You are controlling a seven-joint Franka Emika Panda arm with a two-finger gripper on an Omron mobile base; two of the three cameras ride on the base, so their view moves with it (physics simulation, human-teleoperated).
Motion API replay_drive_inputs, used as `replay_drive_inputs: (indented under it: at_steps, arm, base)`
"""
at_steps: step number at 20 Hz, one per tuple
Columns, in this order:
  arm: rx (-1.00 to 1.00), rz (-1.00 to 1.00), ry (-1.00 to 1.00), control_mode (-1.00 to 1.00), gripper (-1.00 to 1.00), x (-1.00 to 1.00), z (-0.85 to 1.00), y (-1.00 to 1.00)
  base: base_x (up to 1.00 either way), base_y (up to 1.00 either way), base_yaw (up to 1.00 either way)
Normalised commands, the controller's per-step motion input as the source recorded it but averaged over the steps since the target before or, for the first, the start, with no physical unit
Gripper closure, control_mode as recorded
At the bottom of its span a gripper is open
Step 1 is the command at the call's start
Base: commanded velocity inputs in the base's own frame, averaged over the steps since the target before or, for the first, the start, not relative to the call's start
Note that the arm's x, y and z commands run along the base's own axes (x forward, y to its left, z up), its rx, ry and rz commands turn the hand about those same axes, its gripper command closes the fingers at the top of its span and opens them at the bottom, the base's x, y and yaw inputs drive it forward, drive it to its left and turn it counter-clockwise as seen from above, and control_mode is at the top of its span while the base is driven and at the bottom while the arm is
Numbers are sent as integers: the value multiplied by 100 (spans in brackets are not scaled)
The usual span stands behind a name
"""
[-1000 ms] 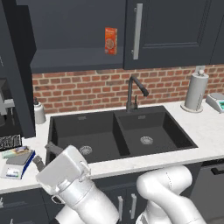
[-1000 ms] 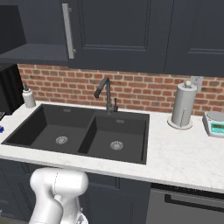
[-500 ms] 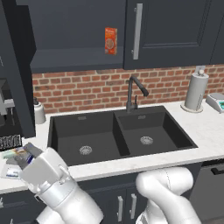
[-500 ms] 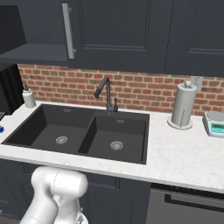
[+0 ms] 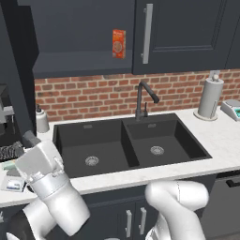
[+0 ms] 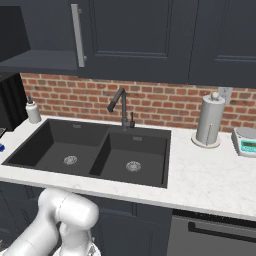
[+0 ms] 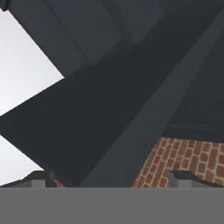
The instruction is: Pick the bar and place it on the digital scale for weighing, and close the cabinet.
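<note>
Our fingers stand spread wide, holding nothing, aimed up at the underside of the open cabinet. We judge closing the cabinet comes next. The bar already lies on the digital scale. The digital scale sits at far left, just beside the hand. We should go on to the cabinet door and push it shut.

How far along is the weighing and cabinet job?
The weighing looks done: the bar lies on the digital scale, but the cabinet stands open. In hand: the gripper, open and empty, faces the dark cabinet door. Left: closing the cabinet.
</note>
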Motion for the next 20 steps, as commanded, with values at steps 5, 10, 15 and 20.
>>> replay_drive_inputs:
  at_steps: [5, 10, 15, 20]
  arm:
    - [16, -11, -1, -100, -100, 12, 0, 53]
    - [8, -9, -12, -100, -100, -7, 0, 61]
    - [4, -9, -21, -100, -100, -6, 2, 60]
    - [5, -12, -25, -100, -100, -12, 0, 58]
  base:
    - [0, 0, 0]
    - [0, 0, 0]
    - [0, 0, 0]
    - [0, 0, 0]
